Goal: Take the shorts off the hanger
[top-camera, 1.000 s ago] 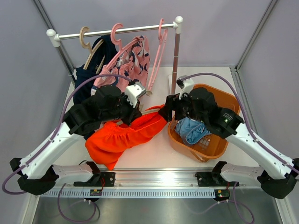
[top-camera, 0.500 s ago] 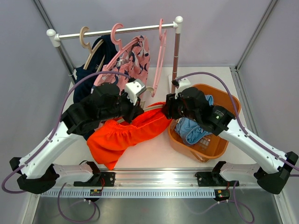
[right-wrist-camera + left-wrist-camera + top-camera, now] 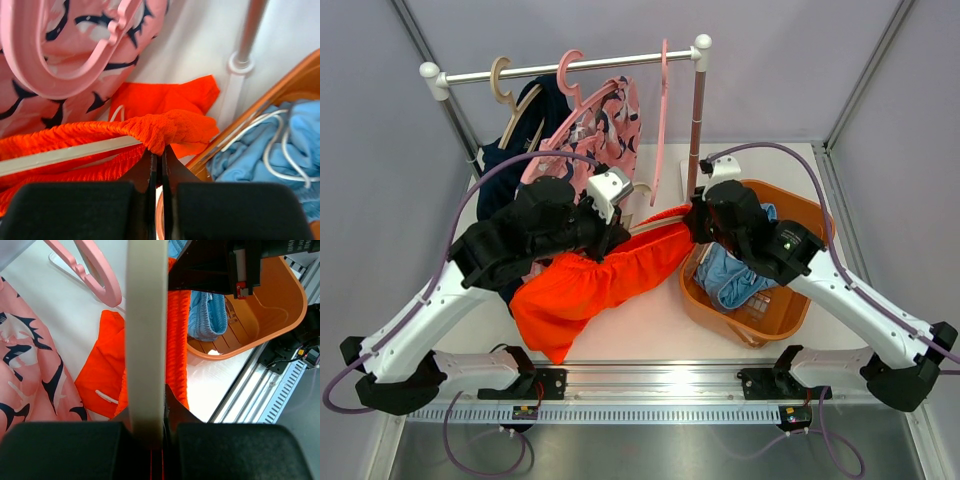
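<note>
Right gripper (image 3: 160, 150): its jaws are pressed together and pinch the waistband of the orange shorts (image 3: 172, 127).
Left gripper (image 3: 148, 432): it is clamped on the cream hanger (image 3: 146, 315).
Orange shorts: they are threaded on the hanger bar, between the arms and beside the basket (image 3: 790, 315).
Our advice: we should draw the waistband along the bar toward the basket, slowly, and hold the hanger steady, so that the elastic slides off without a snag.
Other shorts: the light blue shorts (image 3: 730, 280) lie in the basket, and the pink shorts (image 3: 605, 130) hang on the rail (image 3: 620, 62).

Orange shorts (image 3: 170, 127) are ribbed matt cloth — cream hanger (image 3: 146, 330) and basket (image 3: 270, 305), smooth plastic.
</note>
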You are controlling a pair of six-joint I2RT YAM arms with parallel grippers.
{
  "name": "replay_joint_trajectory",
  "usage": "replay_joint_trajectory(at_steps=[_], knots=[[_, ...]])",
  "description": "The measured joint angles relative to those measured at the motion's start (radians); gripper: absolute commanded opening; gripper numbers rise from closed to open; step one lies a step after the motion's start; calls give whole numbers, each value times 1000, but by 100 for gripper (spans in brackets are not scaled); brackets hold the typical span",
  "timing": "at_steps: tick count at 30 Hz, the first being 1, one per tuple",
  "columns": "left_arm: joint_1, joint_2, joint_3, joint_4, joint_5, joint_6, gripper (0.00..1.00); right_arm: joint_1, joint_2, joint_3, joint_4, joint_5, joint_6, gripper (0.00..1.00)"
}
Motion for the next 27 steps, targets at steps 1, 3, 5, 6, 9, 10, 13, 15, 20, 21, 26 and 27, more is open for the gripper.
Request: replay_joint_trajectory(at_steps=[1, 3, 5, 6, 9, 10, 13, 15, 20, 21, 26, 27], knots=[[-2, -1, 3, 3, -1, 0, 0, 0, 5, 12, -10, 21, 0, 0], [-5, -5, 6, 7, -2, -1, 0, -13, 17, 32, -25, 57, 0, 0], [-9, -13, 6, 8, -3, -2, 0, -50, 21, 35, -30, 58, 0, 0], [-10, -18, 6, 10, -3, -2, 0, -78, 22, 35, -31, 52, 1, 0], [-14, -27, 6, 25, -3, -2, 0, -169, 25, 34, -31, 32, 8, 0], [-15, -30, 6, 32, -3, -2, 0, -188, 25, 34, -31, 28, 8, 0], [-16, -41, 6, 48, -3, -2, 0, -220, 25, 32, -28, 2, 13, 0], [-16, -54, 6, 57, -3, -2, 0, -236, 26, 25, -23, -19, 16, 0], [-17, -116, -16, 79, -5, -2, 0, -240, 26, -7, 8, -103, 37, 0], [-17, -132, -22, 85, -5, -2, 0, -240, 26, -13, 14, -118, 42, 0], [-18, -196, -48, 129, -20, -4, 0, -240, 24, -34, 43, -201, 62, 0], [-19, -208, -58, 142, -26, -7, 0, -240, 22, -40, 51, -220, 69, 0]])
